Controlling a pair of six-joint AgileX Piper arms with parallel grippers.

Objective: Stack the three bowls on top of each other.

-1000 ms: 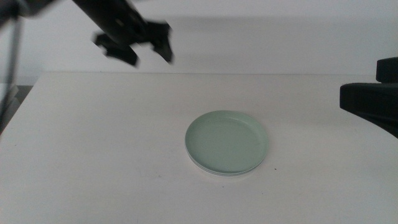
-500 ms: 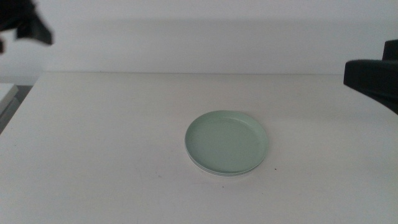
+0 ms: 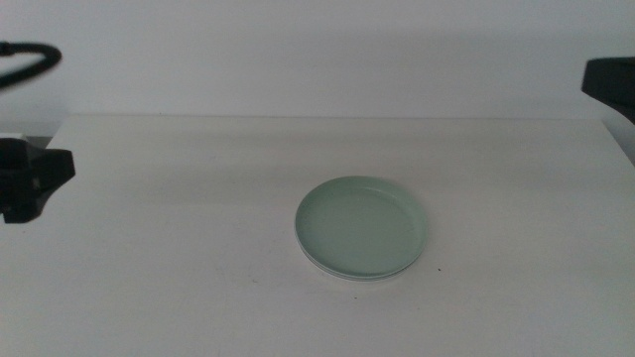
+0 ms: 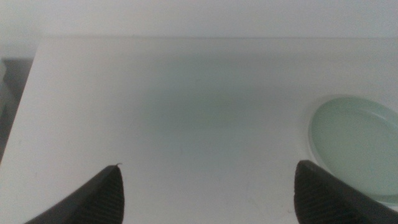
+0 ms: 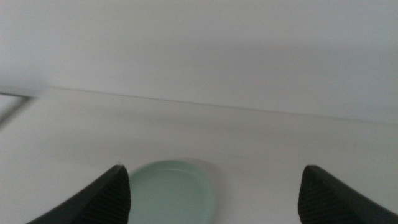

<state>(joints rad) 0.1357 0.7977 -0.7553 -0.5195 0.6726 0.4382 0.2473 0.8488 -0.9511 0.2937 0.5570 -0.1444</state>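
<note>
Sitting just right of frame centre: green bowl topping the stack, a pale rim peeking out beneath, so stacking looking finished. Hanging at far left, left gripper gaping wide, empty. Moving away at upper right, right gripper also wide, empty.

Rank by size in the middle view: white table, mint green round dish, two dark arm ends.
1. White table
2. mint green round dish
3. then left arm end and right arm end: alike, both cropped.
</note>
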